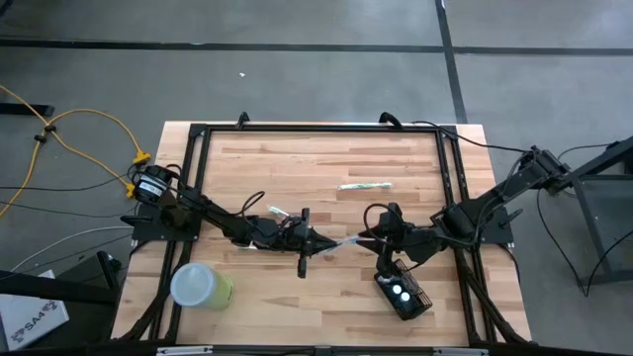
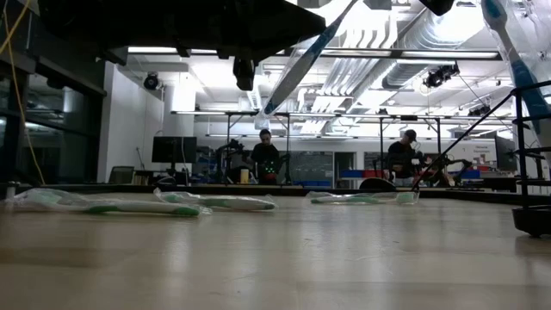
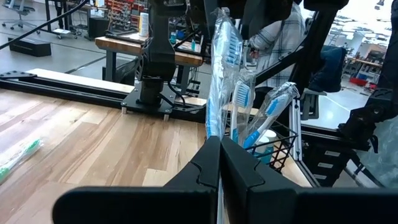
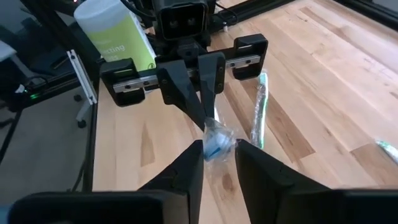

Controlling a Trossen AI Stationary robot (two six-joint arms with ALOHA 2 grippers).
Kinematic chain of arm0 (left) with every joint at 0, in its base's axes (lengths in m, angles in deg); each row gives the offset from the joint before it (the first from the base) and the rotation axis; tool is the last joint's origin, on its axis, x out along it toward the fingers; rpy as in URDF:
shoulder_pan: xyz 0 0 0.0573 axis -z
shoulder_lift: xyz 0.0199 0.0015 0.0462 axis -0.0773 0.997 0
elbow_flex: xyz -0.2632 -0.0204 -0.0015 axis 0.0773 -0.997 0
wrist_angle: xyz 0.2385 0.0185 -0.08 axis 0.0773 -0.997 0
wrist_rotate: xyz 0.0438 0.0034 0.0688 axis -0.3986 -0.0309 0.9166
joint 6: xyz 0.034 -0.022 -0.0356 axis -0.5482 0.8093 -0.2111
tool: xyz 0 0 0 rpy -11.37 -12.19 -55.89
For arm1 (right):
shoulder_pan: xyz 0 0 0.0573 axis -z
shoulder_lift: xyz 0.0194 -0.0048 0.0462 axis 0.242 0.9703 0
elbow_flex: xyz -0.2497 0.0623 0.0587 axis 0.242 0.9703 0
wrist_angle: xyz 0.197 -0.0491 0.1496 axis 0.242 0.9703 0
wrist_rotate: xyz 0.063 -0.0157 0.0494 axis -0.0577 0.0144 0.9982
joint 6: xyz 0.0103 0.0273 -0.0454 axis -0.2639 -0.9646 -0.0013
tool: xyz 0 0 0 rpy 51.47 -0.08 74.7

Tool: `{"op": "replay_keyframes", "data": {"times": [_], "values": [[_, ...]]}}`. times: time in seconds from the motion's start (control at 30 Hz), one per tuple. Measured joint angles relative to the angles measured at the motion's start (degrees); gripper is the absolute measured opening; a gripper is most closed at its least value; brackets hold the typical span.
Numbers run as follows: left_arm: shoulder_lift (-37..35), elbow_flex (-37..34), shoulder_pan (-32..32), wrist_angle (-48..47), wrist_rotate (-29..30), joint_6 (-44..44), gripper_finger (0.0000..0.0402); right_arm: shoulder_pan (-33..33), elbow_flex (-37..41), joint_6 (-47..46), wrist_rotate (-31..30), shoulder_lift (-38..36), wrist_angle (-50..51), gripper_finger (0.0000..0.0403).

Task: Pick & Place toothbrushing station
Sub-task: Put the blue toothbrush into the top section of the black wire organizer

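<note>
Found the small black wire-mesh toothbrushing station (image 1: 404, 295) near the tabletop's (image 1: 297, 168) front edge, with blue brushes standing in it. Just beside the station, saw the right hand (image 4: 214, 155) with fingers parted on either side of the head of a clear-wrapped blue-and-white toothbrush (image 3: 221, 74), not visibly pinching it. Farther from the station, noted the left hand (image 3: 219, 155) clamped shut on the same brush's other end, lifted clear of the wood. Well apart from the station, marked a lime-green cup with a whitish lid (image 1: 201, 285) and, less far off, a wrapped green toothbrush (image 1: 364, 185) lying flat.

Judged the handover the weak point: could drop the brush if the left hand let go before the right hand had bitten, and could slip on the slick wrapper. Feared too a twist or tear in the wrapper from both hands pulling at once, or a knock to the station from the right arm so close above it.

Counted open wood between station and cup; little room between the station and the black frame rail (image 1: 316, 129) on the side away from the cup.
</note>
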Motion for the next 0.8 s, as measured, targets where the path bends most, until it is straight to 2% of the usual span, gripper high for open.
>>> {"op": "replay_keyframes", "data": {"times": [0.37, 0.8], "values": [[0.02, -0.02, 0.02, 0.57, -0.02, -0.39, 0.0, 0.0, 0.0, -0.99, 0.52, 0.0, 0.04, 0.0008], [0.04, -0.02, 0.22, 0.98, -0.2, -2.14, 0.0001, -0.02, 0.0, 0.56, 1.51, 0.0, -1.06, 0.0003]]}}
